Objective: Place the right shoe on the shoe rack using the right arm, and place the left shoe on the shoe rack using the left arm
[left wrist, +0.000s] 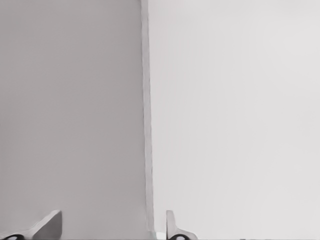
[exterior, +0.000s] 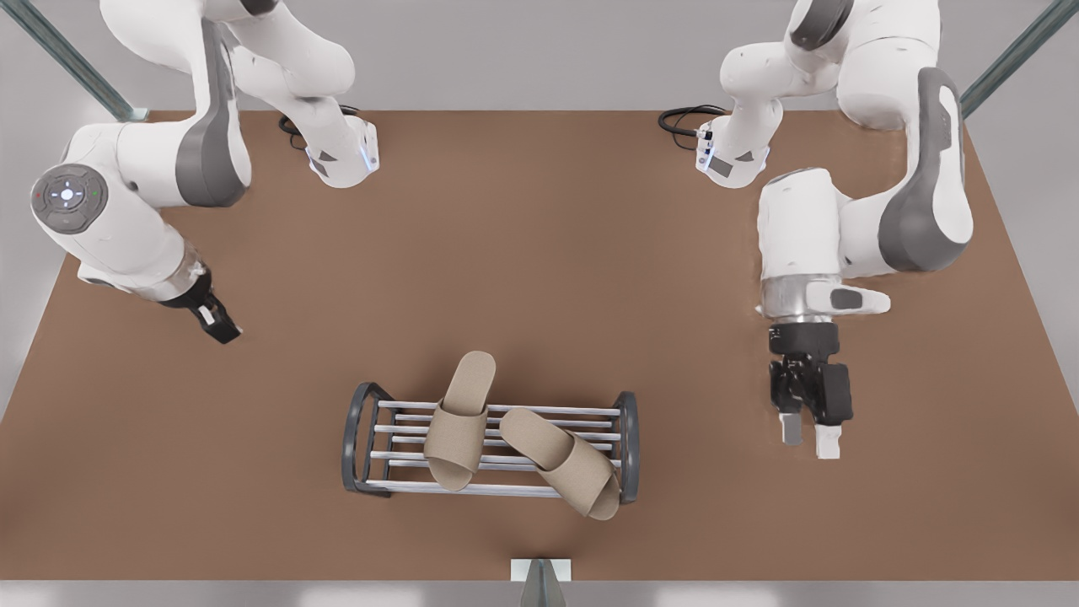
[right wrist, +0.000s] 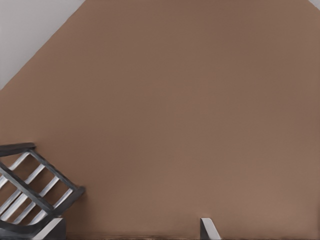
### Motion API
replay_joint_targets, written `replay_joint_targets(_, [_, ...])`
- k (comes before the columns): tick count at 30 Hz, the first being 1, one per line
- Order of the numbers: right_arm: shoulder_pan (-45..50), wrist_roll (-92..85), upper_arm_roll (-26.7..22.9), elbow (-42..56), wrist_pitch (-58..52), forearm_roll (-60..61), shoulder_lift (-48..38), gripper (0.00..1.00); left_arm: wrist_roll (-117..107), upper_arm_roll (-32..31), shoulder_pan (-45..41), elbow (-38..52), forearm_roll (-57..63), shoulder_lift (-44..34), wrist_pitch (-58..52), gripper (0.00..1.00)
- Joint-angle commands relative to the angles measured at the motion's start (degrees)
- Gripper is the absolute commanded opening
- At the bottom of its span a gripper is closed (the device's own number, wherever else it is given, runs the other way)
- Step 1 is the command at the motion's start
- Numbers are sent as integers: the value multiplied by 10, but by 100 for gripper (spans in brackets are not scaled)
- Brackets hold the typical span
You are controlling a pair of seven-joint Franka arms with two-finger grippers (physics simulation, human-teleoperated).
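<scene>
The shoe rack [exterior: 362,438], silver bars between dark arched end frames, stands near the table's front edge. Two beige slippers lie on it. One shoe [exterior: 459,421] lies across the bars with its heel sticking out past the back bar. The other shoe [exterior: 560,462] lies diagonally, its toe hanging over the front bar near the end frame on the front view's right. I cannot tell which is the left or the right shoe. My right gripper [exterior: 809,437] hangs open above the table, off that same end of the rack [right wrist: 30,195]; its fingertips [right wrist: 210,229] hold nothing. My left gripper [exterior: 221,327] is open, tilted, far off at the front view's left.
The brown table [exterior: 539,253] stretches bare between the arms and behind the rack. Black cables [exterior: 683,118] lie by the arm bases at the back. A small grey bracket [exterior: 539,575] sits at the front edge. The left gripper [left wrist: 110,229] faces a grey wall.
</scene>
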Motion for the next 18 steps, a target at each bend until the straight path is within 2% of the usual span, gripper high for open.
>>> replay_joint_targets(1, [18,-411,-5,-8,-49,49,-5,100,1526,-15,60,32,-476,-19,-579,100])
replay_joint_targets(6, [27,-412,-4,4,-73,26,8,100,1535,-14,68,18,-482,-14,-594,100])
replay_joint_targets(9, [27,-417,-4,4,-74,25,18,100,1582,-11,68,8,-487,-14,-640,100])
replay_joint_targets(13, [26,-417,-4,6,-74,25,21,100,1741,0,78,5,-486,53,-668,100])
replay_joint_targets(18, [26,-418,-4,6,-74,25,23,100,1735,1,76,7,-485,-49,-650,100])
